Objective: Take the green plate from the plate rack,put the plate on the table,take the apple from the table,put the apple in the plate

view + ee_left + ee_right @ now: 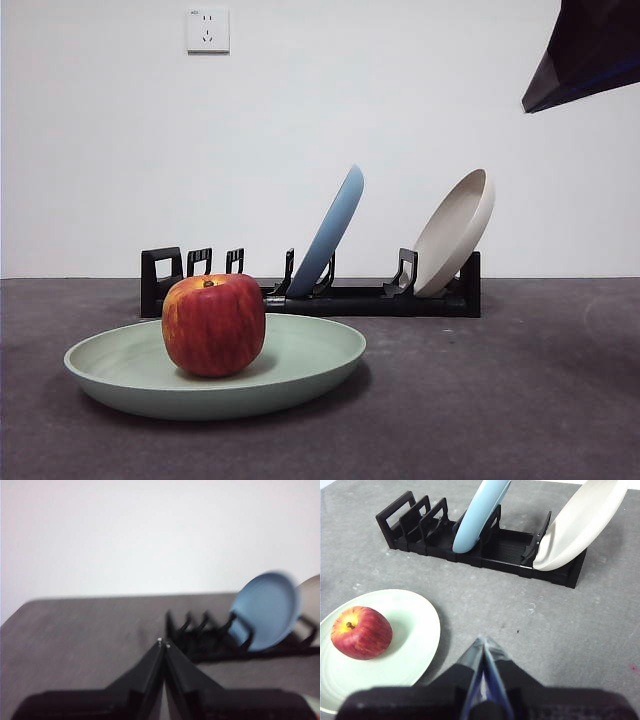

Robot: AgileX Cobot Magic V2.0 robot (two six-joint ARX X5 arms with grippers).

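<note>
The green plate (300, 365) lies flat on the table (500, 400), in front of the left end of the plate rack (360, 298). The apple (213, 324) sits upright in the plate, near its middle. The right wrist view shows the apple (361, 632) in the plate (415, 630) and the rack (505, 547). My right gripper (484, 642) is shut and empty, above the table beside the plate. My left gripper (163, 643) is shut and empty, raised, facing the rack (200, 640). A dark arm part (585, 50) shows at the front view's top right corner.
A light blue plate (328, 232) leans in the rack's middle slots and a cream-white plate (455, 232) leans at its right end. A white wall with a socket (208, 30) stands behind the table.
</note>
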